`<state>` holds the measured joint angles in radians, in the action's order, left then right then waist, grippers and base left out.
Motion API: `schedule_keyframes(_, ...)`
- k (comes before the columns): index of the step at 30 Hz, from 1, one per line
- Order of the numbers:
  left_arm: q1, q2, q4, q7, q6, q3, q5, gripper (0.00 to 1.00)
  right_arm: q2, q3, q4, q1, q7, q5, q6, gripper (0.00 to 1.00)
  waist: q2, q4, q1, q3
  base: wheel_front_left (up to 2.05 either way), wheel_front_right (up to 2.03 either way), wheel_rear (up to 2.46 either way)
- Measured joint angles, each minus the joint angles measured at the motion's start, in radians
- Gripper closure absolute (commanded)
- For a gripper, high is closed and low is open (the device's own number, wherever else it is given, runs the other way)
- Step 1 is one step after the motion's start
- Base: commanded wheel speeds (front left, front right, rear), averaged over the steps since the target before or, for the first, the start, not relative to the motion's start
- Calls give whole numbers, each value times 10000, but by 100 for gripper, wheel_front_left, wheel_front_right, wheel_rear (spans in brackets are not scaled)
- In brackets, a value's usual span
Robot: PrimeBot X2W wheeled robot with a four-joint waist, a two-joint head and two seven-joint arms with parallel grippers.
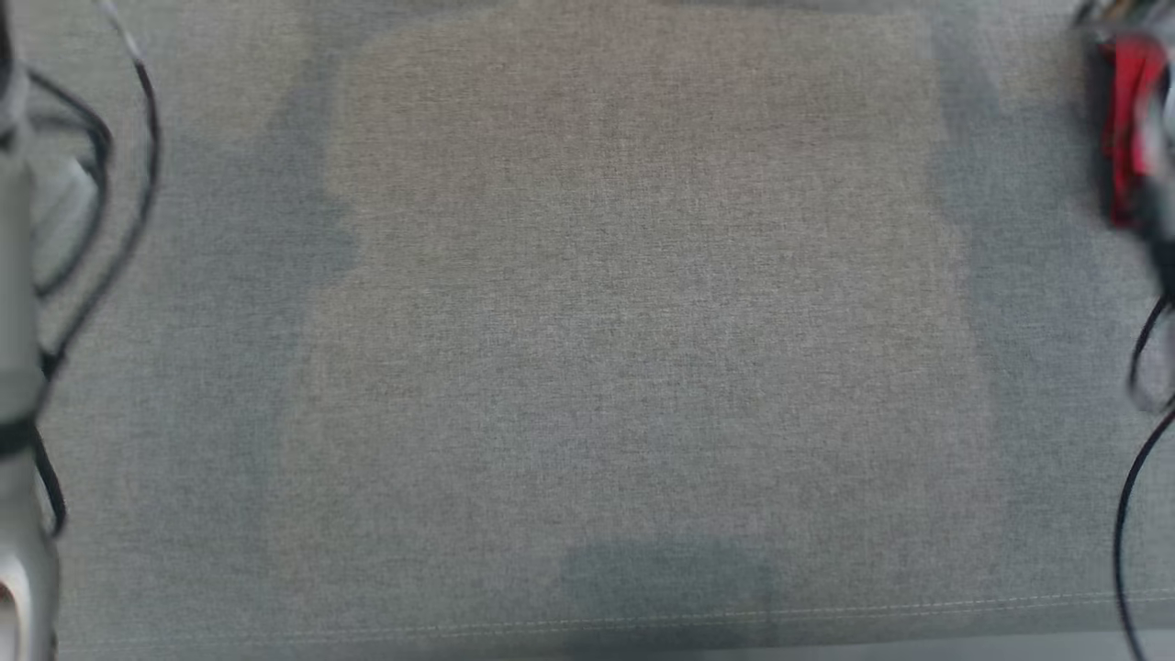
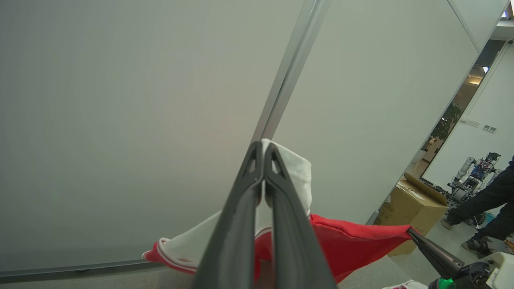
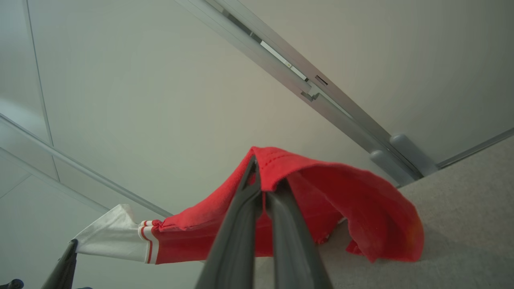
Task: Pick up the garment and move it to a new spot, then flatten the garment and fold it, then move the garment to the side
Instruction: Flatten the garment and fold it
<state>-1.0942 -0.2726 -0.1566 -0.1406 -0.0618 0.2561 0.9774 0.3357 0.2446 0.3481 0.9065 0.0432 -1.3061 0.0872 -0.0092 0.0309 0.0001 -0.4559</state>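
Observation:
The garment (image 3: 361, 208) is red with a white, red-striped sleeve, and it hangs stretched in the air between my two grippers. My left gripper (image 2: 264, 146) is shut on the white sleeve (image 2: 299, 172). My right gripper (image 3: 263, 180) is shut on the red hem. The left wrist view shows the right gripper (image 2: 410, 230) pinching the far red corner. The right wrist view shows the left gripper (image 3: 72, 243) holding the white tip. In the head view a blurred red strip of another garment (image 1: 1122, 128) shows at the upper right edge, and my pale left forearm (image 1: 18, 367) runs along the left edge.
A grey fabric surface (image 1: 624, 321) spreads below, with its stitched front edge near the bottom. Pale wall panels with a metal rail (image 3: 321, 100) stand behind. A cardboard box (image 2: 409, 200), another robot (image 2: 474, 172) and a person (image 2: 490, 204) are on the right.

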Motion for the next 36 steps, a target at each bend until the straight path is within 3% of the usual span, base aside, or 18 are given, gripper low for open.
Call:
schedule_keyframes(4, 1342, -17, -81, 96, -56, -33, 188, 100, -238, 198, 493, -1274, 19, -167, 33, 100, 0, 59, 0, 56, 0, 0, 0)
schedule_keyframes(5, 2170, 25, -284, 408, -90, -52, 336, 100, -201, 232, 715, -1839, -136, -134, 190, 100, 0, 57, 0, 63, 0, 0, 0)
schedule_keyframes(12, 4570, 282, -621, 1429, -274, -90, 502, 100, -123, 165, 945, -3023, -794, -44, 359, 100, 0, 125, 0, 351, 0, 0, 0)
schedule_keyframes(17, 5281, 351, -297, 2088, -453, -142, 493, 100, -130, -81, 719, -3643, -1365, -153, 359, 100, 0, 219, 0, 780, 0, 0, 0)
schedule_keyframes(20, 5820, 276, -111, 2226, -502, 33, 460, 100, -65, -2, -65, -3945, -1555, -203, 359, 100, 0, 279, -1, 1102, 0, 0, 0)
schedule_keyframes(30, 8307, -675, 90, 1206, -543, 1578, 230, 100, 535, 1484, -692, -6294, -1260, 54, 359, 100, 0, 397, -1, 2322, 0, 0, 0)
schedule_keyframes(36, 9518, -1231, 416, 581, -543, 1900, 232, 100, 855, 1509, -1097, -7436, -1319, -13, 359, 100, 0, 360, -1, 2939, 0, 0, 0)
